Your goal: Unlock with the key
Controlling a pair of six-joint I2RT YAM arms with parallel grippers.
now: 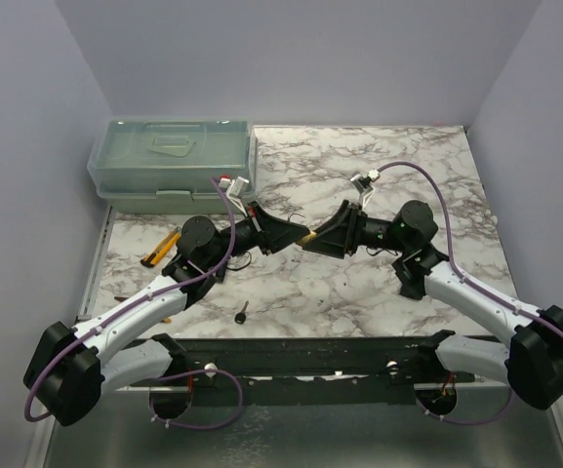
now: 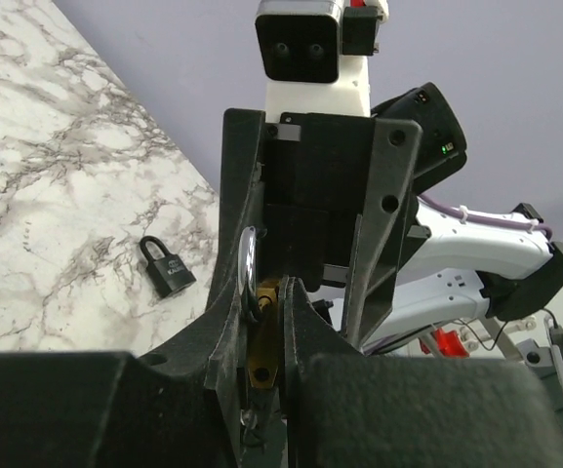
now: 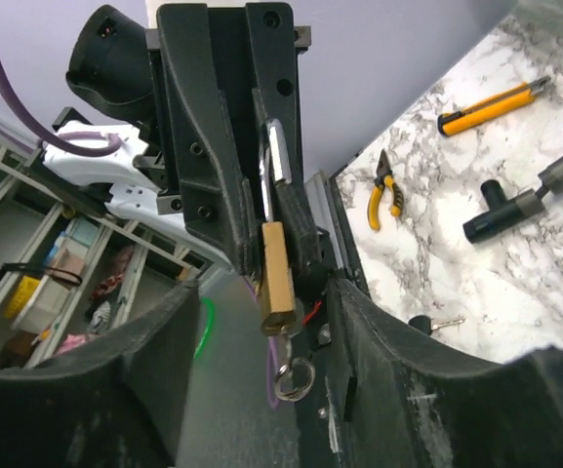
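Observation:
In the top view both grippers meet above the middle of the table. My left gripper [image 1: 279, 234] [image 2: 271, 292] is shut on a brass padlock [image 1: 305, 237] [image 2: 261, 341] [image 3: 276, 278], gripping its flat sides. A small metal key with a ring [image 3: 291, 366] hangs from the padlock's underside. My right gripper [image 1: 328, 234] [image 3: 261, 322] is open, its fingers [image 3: 398, 370] wide on either side of the padlock and not touching it. The key [image 1: 242, 314] [image 3: 422, 324], tiny with a round black head, lies on the marble near the front edge, away from both grippers.
A black padlock [image 2: 167, 268] lies on the marble. Yellow-handled pliers [image 3: 383, 190], a yellow utility knife [image 1: 161, 249] [image 3: 491, 105] and a black T-shaped piece [image 3: 525, 200] lie at the table's left. A clear lidded box [image 1: 174, 161] stands at the back left.

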